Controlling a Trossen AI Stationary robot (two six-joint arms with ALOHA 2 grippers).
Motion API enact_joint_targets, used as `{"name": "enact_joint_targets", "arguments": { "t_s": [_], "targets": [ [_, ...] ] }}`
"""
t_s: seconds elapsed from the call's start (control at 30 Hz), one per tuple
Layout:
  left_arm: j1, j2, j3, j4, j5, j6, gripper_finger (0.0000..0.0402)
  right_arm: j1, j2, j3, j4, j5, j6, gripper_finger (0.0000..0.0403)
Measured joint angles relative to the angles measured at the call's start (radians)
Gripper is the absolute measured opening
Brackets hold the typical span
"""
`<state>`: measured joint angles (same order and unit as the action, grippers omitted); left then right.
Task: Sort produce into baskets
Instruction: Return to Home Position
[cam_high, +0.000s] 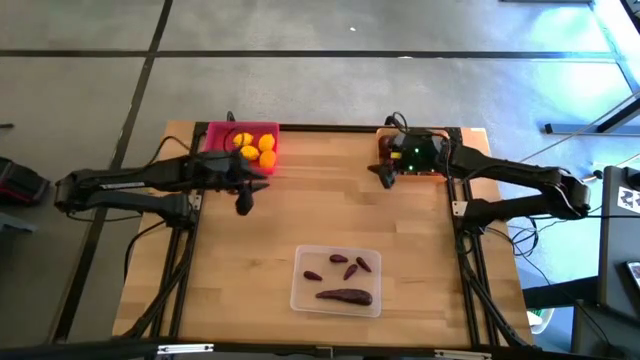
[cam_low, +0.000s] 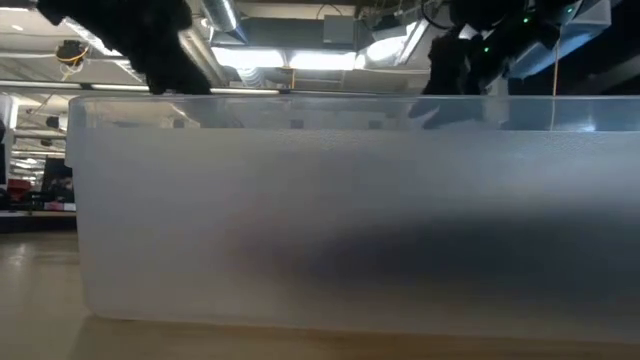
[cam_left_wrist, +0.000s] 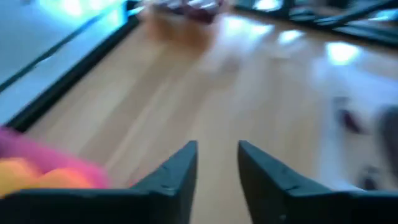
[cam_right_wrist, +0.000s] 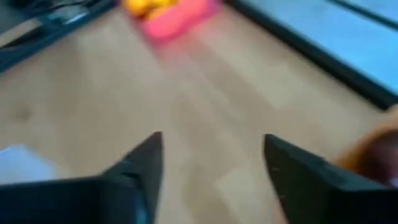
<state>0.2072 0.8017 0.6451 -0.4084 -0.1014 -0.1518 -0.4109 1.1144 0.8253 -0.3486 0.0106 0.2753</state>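
A pink basket (cam_high: 240, 143) at the table's far left holds several yellow-orange fruits (cam_high: 256, 148). An orange basket (cam_high: 382, 148) at the far right is mostly hidden under my right arm. A clear basket (cam_high: 337, 280) near the front edge holds small dark purple pods (cam_high: 350, 265) and one long pod (cam_high: 345, 296). My left gripper (cam_high: 243, 200) hangs above bare wood just in front of the pink basket; in its wrist view its fingers (cam_left_wrist: 217, 146) stand slightly apart with nothing between them. My right gripper (cam_high: 385, 178) hangs at the orange basket's left side, open and empty (cam_right_wrist: 212, 137).
Bare wood lies between the three baskets in the middle of the table. The clear basket's wall (cam_low: 350, 220) fills the low view, with both arms dark above it. Black frame rails run along the table's left and right edges.
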Motion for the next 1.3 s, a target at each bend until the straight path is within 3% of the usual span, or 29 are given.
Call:
{"name": "enact_joint_targets", "arguments": {
  "t_s": [0.2,0.3,0.37,0.47,0.57,0.7,0.77,0.93,1.3],
  "targets": [
    [-0.041,-0.170,-0.142,0.161,0.155,0.033,0.0030,0.094,-0.050,-0.043,0.047,-0.147,-0.022,0.0099],
    [-0.041,-0.251,-0.223,0.220,0.168,0.050,0.0006,0.140,-0.105,-0.120,0.177,-0.195,-0.025,0.0029],
    [-0.036,-0.296,-0.263,0.234,0.129,0.050,0.0004,0.154,-0.148,-0.171,0.284,-0.203,-0.030,0.0009],
    [-0.028,-0.348,-0.299,0.184,0.051,0.054,0.0015,0.156,-0.208,-0.237,0.381,-0.168,-0.042,0.0025],
    [-0.028,-0.362,-0.302,0.153,0.002,0.026,0.0023,0.156,-0.232,-0.251,0.370,-0.117,-0.042,0.0050],
    [-0.028,-0.361,-0.302,0.168,-0.013,0.041,0.0026,0.156,-0.230,-0.251,0.373,-0.075,-0.006,0.0071],
    [-0.030,-0.366,-0.316,0.187,-0.002,0.078,0.0021,0.156,-0.226,-0.251,0.345,-0.104,-0.020,0.0073],
    [-0.031,-0.429,-0.408,0.278,0.075,0.077,0.0003,0.193,-0.275,-0.329,0.371,-0.119,-0.074,0.0058],
    [-0.031,-0.584,-0.537,0.399,0.080,0.057,0.0003,0.309,-0.529,-0.597,0.586,-0.043,-0.078,0.0002]
  ]
}}
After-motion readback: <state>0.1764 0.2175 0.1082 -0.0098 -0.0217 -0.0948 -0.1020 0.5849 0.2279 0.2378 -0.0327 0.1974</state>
